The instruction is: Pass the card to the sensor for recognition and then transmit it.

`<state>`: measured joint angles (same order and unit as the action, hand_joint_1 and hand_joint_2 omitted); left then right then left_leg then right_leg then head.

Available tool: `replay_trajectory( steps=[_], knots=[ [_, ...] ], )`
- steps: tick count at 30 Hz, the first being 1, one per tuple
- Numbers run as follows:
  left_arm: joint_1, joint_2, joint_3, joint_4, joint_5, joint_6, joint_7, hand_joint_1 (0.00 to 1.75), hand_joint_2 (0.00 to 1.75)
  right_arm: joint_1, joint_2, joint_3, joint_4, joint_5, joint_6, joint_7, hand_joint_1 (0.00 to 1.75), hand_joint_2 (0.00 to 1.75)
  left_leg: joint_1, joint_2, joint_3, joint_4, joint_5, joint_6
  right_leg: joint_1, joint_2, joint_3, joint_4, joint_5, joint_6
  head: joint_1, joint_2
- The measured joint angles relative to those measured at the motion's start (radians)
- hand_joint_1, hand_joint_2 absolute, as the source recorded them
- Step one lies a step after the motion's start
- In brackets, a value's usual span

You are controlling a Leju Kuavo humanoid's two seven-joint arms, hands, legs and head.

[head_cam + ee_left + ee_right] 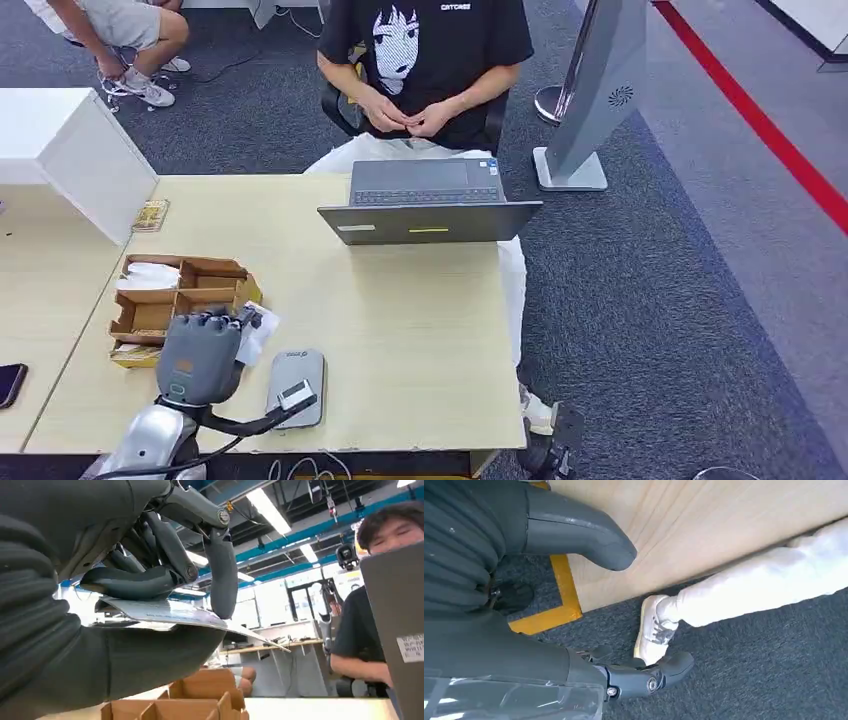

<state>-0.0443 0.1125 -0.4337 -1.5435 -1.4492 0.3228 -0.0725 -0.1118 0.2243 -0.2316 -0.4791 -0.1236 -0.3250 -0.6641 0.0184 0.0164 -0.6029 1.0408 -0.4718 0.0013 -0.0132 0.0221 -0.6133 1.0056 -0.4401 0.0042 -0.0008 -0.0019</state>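
I pinch the card (175,615), thin, flat and glossy, between thumb and fingers of my left hand (200,352), above the cardboard box (150,310). Next I must lower it flat onto the smooth grey sensor (295,385) just beside. My right hand (589,545) hangs spread, apparently empty.

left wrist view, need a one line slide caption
Left hand pinches a white card above the cardboard organizer, facing a seated person.
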Motion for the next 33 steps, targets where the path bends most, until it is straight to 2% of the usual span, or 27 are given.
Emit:
replay_trajectory(
  steps=[5,16,25,33],
  knots=[
    [0.028,-0.002,0.000,0.004,-0.010,-0.039,-0.001,1.75,1.75,0.000,0.000,-0.005,0.000,0.007,0.002,0.002,0.00,1.75,0.000,0.000,-0.001,0.000,0.000,0.000,0.000,0.000,0.000,0.000,0.000,0.000,0.000,0.000],
    [0.071,0.006,0.000,0.024,-0.021,-0.060,0.019,1.75,1.75,0.003,0.000,-0.016,0.000,0.018,0.019,-0.001,0.00,1.75,0.000,-0.001,-0.001,0.000,0.000,0.000,0.000,-0.001,-0.001,0.000,0.000,0.000,0.000,0.000],
    [0.099,0.033,0.003,0.123,-0.035,-0.069,0.055,1.75,1.75,0.013,0.000,-0.025,-0.016,0.045,0.032,0.000,0.00,1.75,0.000,-0.003,-0.002,0.000,0.000,0.000,0.000,-0.002,-0.001,0.000,-0.001,0.001,0.000,0.000],
    [0.097,0.035,0.013,0.186,-0.030,-0.071,0.062,1.75,1.75,0.018,0.003,-0.033,-0.021,0.057,0.037,0.002,0.00,1.75,0.000,-0.003,-0.002,0.000,0.000,0.000,0.000,-0.003,0.000,0.000,-0.001,0.001,0.000,0.000]
  ],
)
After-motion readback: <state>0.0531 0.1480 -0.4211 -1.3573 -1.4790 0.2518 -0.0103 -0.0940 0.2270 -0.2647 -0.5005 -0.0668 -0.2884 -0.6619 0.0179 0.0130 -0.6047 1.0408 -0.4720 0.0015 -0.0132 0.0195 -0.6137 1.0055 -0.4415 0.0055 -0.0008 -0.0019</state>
